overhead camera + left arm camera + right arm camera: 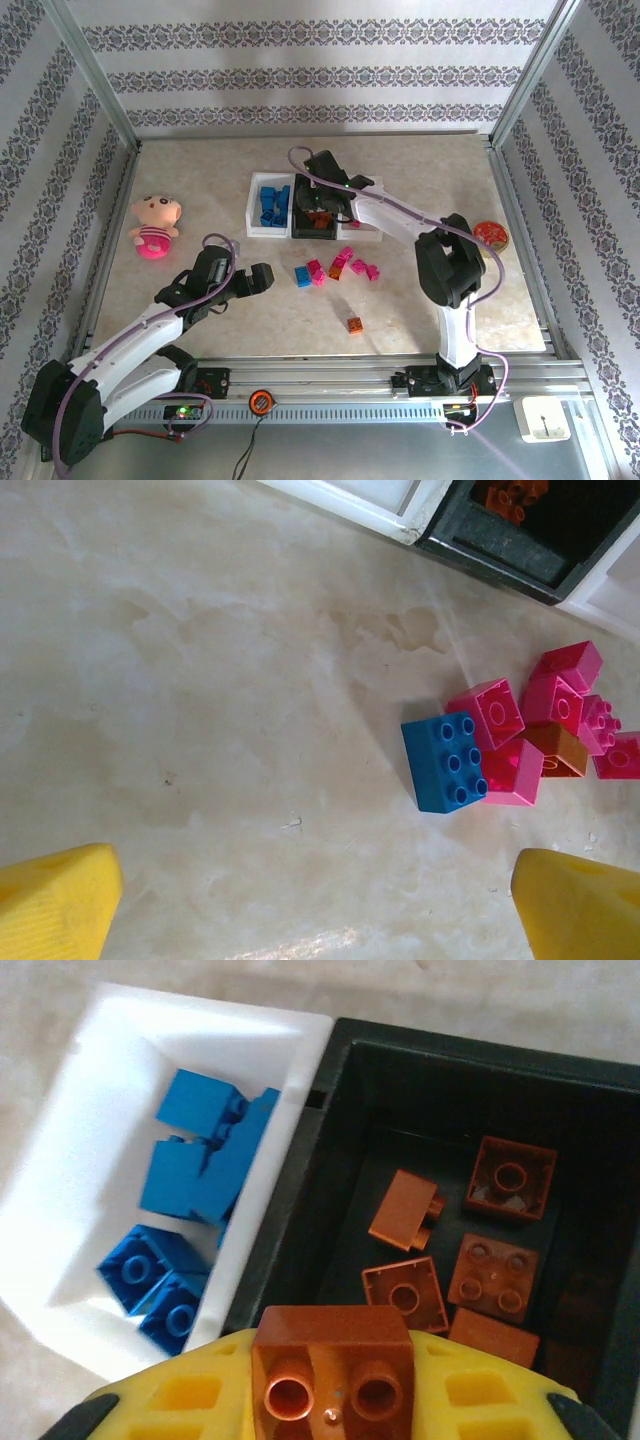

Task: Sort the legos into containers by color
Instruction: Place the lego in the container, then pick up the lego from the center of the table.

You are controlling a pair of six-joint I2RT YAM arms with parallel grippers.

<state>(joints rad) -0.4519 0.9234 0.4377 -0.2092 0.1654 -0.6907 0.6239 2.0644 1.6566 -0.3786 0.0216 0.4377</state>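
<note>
The right gripper (332, 1385) is closed on an orange brick (332, 1350) – the brick sits wedged between the yellow fingers (185, 1400), its 2 visible studs side by side across the gap and facing the wrist camera, so it is held roughly studs-up. It hangs over the black tray (420, 1045). Below it, 5 more orange bricks lie in that tray: 1 with 4 studs up, 2 with the hollow underside up, 1 tipped on its side, 1 half hidden by the fingers.

Touching the black tray's left wall is a white tray (90, 1110) with several blue bricks heaped at mixed angles. From above, a second white tray (364, 237) stands against the black tray's right side, the 3 in a row at the far middle of the table (200, 180), long sides running near to far.

Nearer, a loose cluster of pink bricks (345, 265) lies on the table with a blue brick (445, 762) at its left end, studs up in 2 rows of 3. A lone orange brick (354, 324) sits nearer and to the right, well apart.

The left gripper (320, 910) hovers above bare table left of the cluster – jaws spread wide, nothing between them.

A pink doll (153, 228) lies far left; a red tape roll (490, 235) far right.
</note>
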